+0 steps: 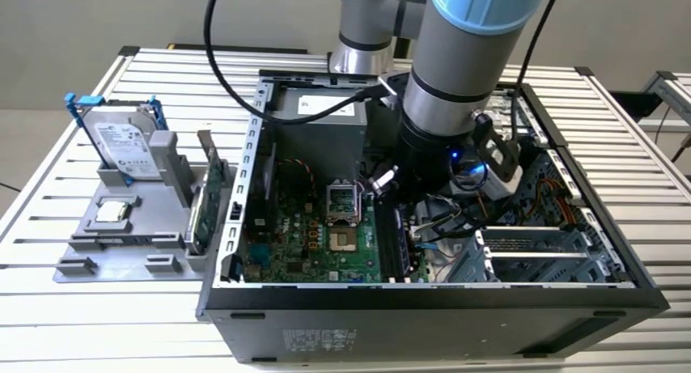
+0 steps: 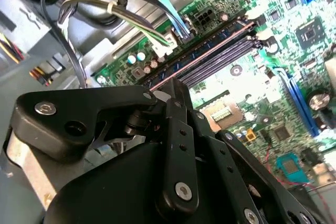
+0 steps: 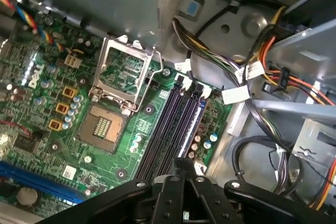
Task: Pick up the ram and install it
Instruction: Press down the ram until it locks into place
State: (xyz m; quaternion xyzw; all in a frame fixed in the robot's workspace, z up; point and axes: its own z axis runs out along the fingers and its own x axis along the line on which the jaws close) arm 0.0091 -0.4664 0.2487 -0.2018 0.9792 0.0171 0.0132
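The ram (image 2: 210,45) is a long thin stick standing on edge in the outermost memory slot of the green motherboard (image 2: 294,66), next to the empty dark memory slots (image 2: 223,59). My gripper (image 2: 167,85) sits over the stick's middle with its black fingers drawn together on the stick's top edge. In the first wrist view the ram (image 3: 194,119) runs straight away from my gripper (image 3: 184,162), beside the slots (image 3: 168,129). In the exterior view my gripper (image 1: 409,219) is deep inside the open computer case (image 1: 432,300), right of the processor socket (image 1: 340,199).
Cable bundles (image 3: 247,77) and a metal drive cage (image 3: 315,51) crowd the slots' outer side. The open processor socket (image 3: 123,72) lies on the other side. Outside the case, a grey holder (image 1: 129,243) carries a hard drive (image 1: 125,142), a processor chip (image 1: 113,213) and an expansion card (image 1: 213,183).
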